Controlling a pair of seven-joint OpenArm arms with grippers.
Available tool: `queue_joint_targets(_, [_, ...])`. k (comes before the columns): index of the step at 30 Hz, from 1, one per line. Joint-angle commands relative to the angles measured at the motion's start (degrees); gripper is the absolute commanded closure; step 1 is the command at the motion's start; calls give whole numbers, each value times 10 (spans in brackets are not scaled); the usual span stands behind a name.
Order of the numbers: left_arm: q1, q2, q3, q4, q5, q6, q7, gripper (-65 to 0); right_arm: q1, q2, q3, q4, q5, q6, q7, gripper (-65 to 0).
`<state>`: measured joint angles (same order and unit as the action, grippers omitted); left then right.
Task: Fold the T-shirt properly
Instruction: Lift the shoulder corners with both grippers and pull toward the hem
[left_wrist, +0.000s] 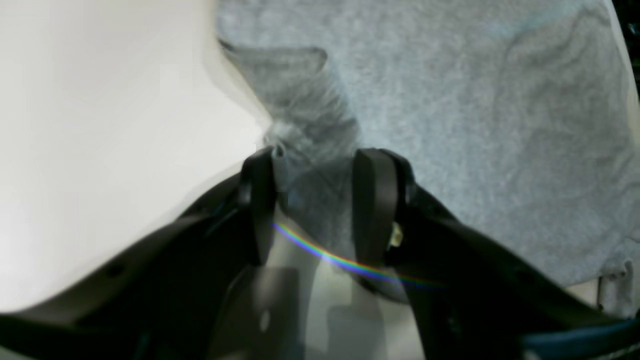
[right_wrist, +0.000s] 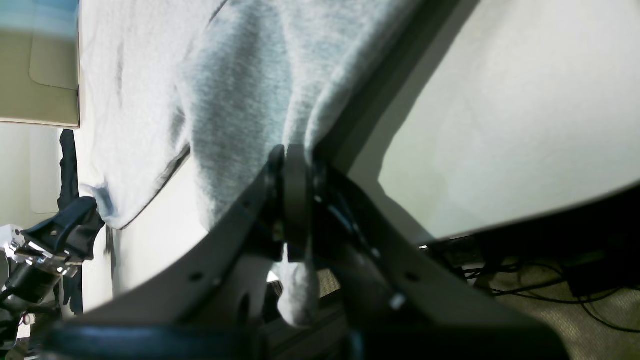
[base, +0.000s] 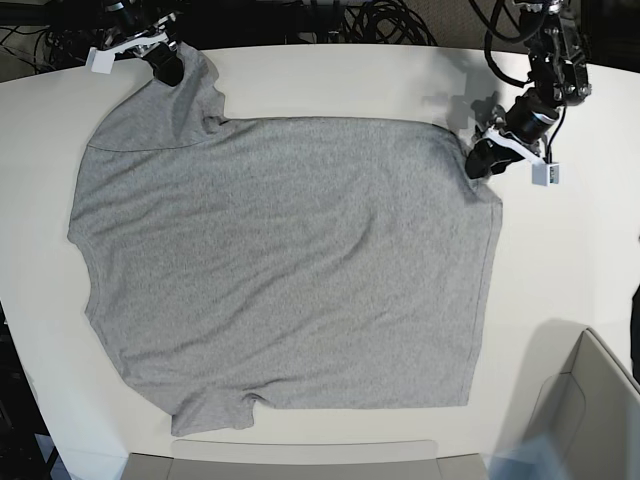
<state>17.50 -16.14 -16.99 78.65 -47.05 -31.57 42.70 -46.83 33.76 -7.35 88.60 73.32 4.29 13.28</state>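
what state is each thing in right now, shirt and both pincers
heather-grey cotton T-shirt: spread flat on the white table, plain side up, one corner pinched.
left pincer: cloth bunched between its fingers, jaws apart, grip unclear.
right pincer: shut on the shirt's edge, at the table's far corner.
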Motion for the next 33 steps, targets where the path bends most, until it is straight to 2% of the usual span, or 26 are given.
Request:
queue_joint_targets(1, [10, 4, 7, -11, 47, 23, 64, -240, -10, 6, -2, -6, -1, -38, -29, 0])
queue_joint_targets(4, [-1, 4, 8, -15, 48, 28, 66, -163, -10, 6, -2, -6, -1, -38, -29, 0])
queue_joint_targets(7, [-4, 3, 2, -48, 48, 29, 68, -6, -10, 6, -1, -6, -1, -38, -29, 0])
queue_joint_targets(14, [-4, 2, -11, -70, 82, 26, 63, 0, -10, 7, -1, -4, -1, -38, -26, 0])
queue_joint_targets(17, [14, 5, -74, -63, 81, 23, 54, 0, -10, 7, -1, -4, -1, -38, -26, 0])
queue_joint_targets(23, [66, 26, -148, 10, 83, 23, 10, 0, -10, 11, -1, -4, -2, -38, -25, 0])
queue_joint_targets(28, [95, 34, -151, 47, 84, 23, 1, 0, -11, 25, 0, -3, -2, -38, -24, 0])
queue_joint_targets(33, [106, 34, -151, 47, 85, 23, 5, 0, -15, 26, 0, -2, -4, -38, -24, 0])
